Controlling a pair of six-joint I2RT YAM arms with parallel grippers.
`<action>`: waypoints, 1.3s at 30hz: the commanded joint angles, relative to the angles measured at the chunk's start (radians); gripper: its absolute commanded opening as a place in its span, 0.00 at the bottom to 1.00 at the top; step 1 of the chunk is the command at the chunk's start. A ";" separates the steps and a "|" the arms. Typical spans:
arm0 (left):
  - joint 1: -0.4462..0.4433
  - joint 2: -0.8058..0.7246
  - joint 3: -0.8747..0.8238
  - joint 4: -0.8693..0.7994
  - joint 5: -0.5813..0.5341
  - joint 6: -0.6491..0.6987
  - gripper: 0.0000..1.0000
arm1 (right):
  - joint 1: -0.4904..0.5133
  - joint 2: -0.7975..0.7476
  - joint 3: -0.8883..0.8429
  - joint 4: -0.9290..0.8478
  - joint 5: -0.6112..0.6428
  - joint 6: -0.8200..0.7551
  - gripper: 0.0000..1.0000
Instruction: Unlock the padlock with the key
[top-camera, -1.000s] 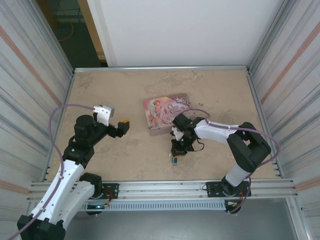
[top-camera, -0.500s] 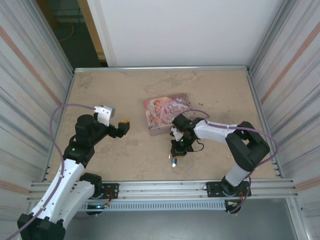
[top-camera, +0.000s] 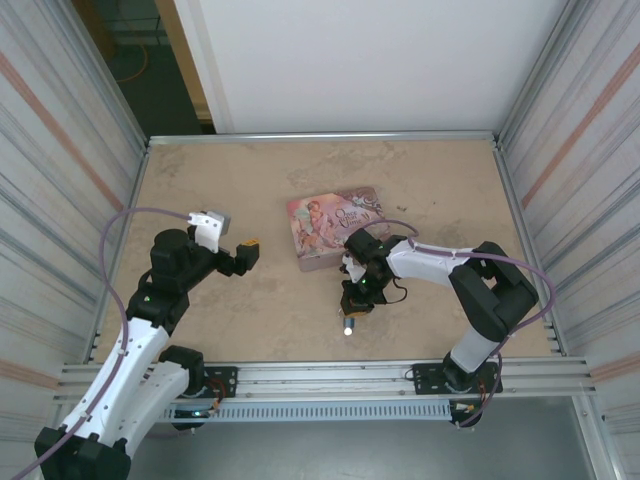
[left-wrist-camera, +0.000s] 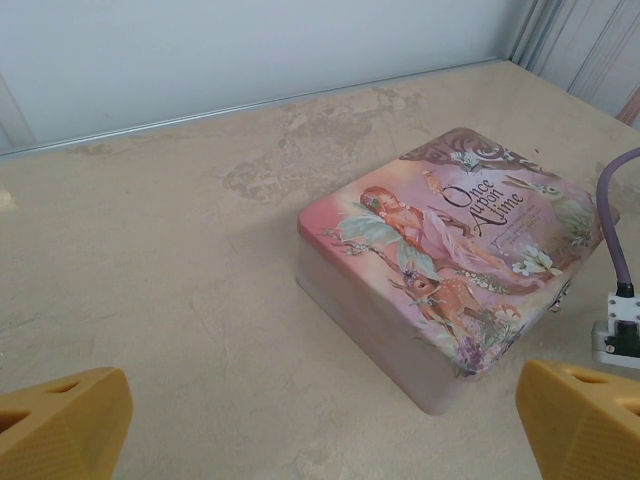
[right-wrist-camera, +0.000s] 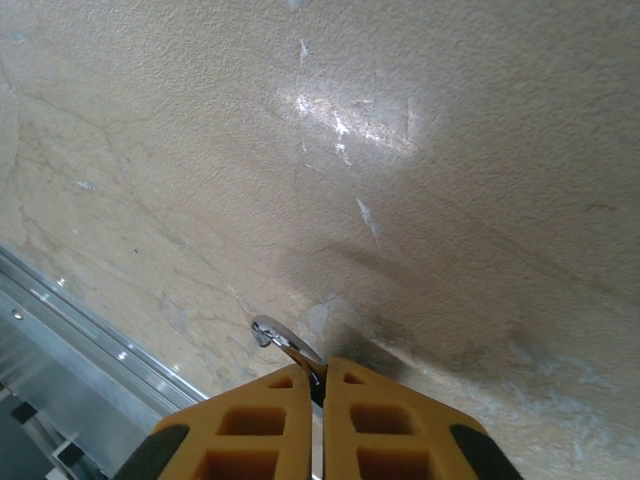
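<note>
Though the right tool (right-wrist-camera: 320, 378) pinches the key (right-wrist-camera: 278, 335), its blade is hidden.

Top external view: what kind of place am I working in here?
Likely an enclosed robot test cell: a sandy tabletop fenced by ribbed metal walls, with an aluminium mounting rail along its near edge.

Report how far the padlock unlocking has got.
Done: the key looks picked up, a slim silvery piece pinched between the right gripper's fingers. In hand: holding it low over the table. Left: fitting it into the padlock, whose place I cannot tell, and turning it. The left gripper hangs open facing the pink tin.
</note>
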 joint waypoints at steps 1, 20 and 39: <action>0.008 -0.001 0.019 0.001 -0.009 0.017 0.99 | 0.010 -0.011 -0.008 -0.028 0.043 0.002 0.16; 0.008 -0.055 0.015 0.005 -0.008 0.005 0.99 | 0.010 -0.251 -0.037 -0.065 0.197 0.036 0.51; 0.008 -0.074 0.009 0.001 -0.023 -0.005 0.99 | -0.014 -0.387 -0.001 -0.046 0.366 -0.013 0.67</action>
